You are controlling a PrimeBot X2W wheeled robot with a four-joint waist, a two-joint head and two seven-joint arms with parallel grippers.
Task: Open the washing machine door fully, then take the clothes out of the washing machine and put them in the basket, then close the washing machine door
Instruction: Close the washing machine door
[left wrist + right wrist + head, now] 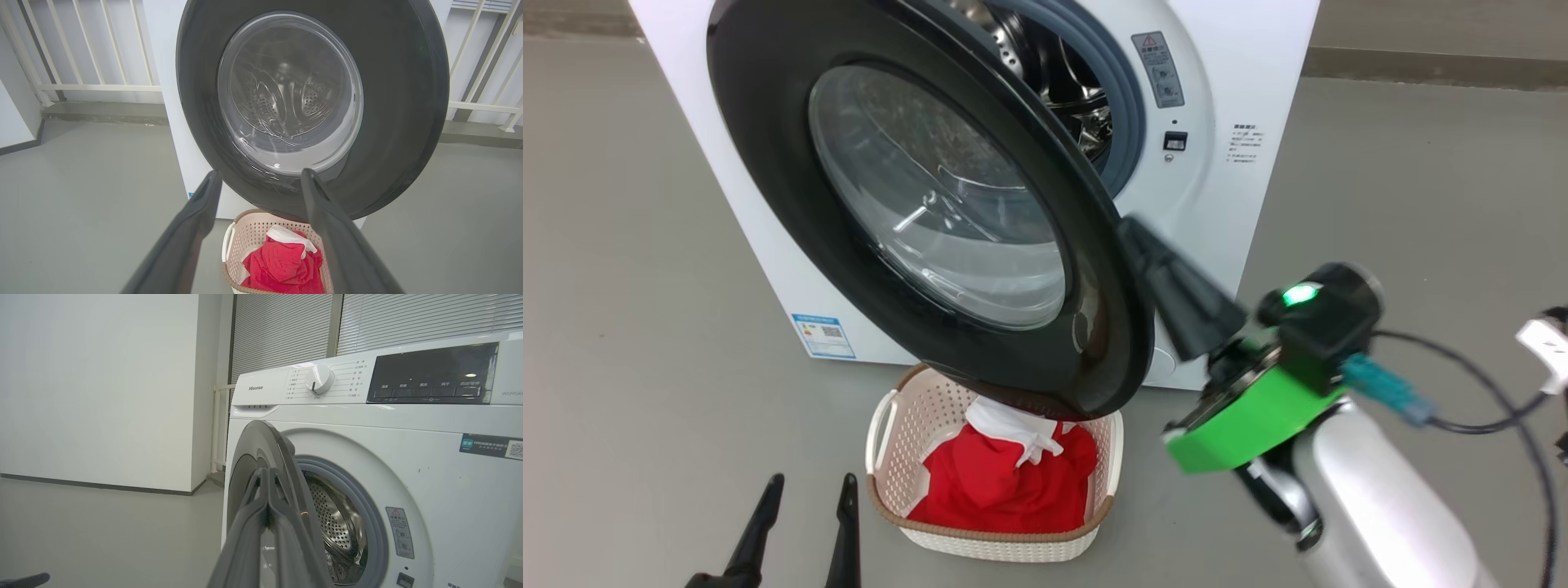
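Note:
The white washing machine (1250, 57) (429, 465) stands with its black-rimmed door (760, 147) (400, 102) (261, 445) swung partway, leaving the steel drum (1070, 73) (339, 526) showing behind it. My right gripper (1131, 229) (267, 471) is shut, holding nothing, its tips against the outer edge of the door's rim. Below the door the basket (915, 408) (249, 232) holds red clothes (1005, 482) (282, 265) with a white cloth (1013, 425) (286, 234) on top. My left gripper (805, 490) (260, 175) hangs open and empty, left of the basket, facing the door's glass.
The door overhangs the basket's far edge. Grey floor lies all around the machine. A white railing (94, 85) runs behind it, and a plain wall (102, 396) stands to its left. A black cable (1486, 425) loops off my right wrist. A blue label (825, 335) sits low on the machine's front.

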